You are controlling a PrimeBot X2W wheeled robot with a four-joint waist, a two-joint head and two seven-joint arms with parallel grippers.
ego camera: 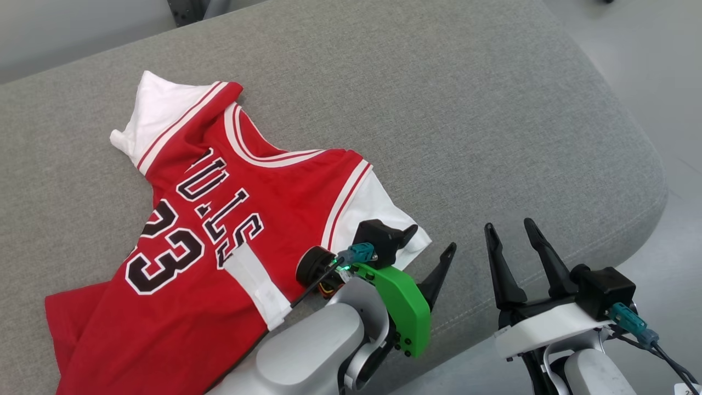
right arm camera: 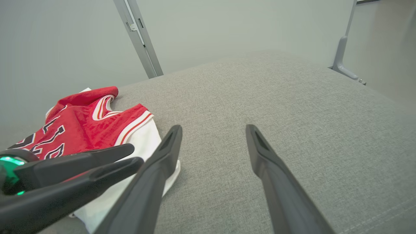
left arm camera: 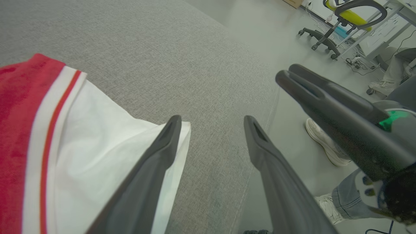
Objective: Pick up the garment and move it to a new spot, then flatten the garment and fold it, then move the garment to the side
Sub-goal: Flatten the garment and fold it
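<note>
**Both sides open, jersey [ego camera: 219,219] lying on the cushion [ego camera: 466,109]**

The red jersey lies spread on the grey cushion toward the robot's left. Its printed side is up, showing the number 23 and black lettering, and a white sleeve sticks out at each shoulder. The left gripper [left arm camera: 213,122] sits at the nearer white sleeve with its fingers wide apart and nothing between them. One finger lies over the sleeve's edge and the other over bare cushion; whether it touches the cloth I cannot tell. The right gripper [ego camera: 509,226] is just beside it, over the cushion's front edge, also spread wide and empty. Beyond that edge, a person's pale shoe [left arm camera: 325,143] rests on the floor.
</note>
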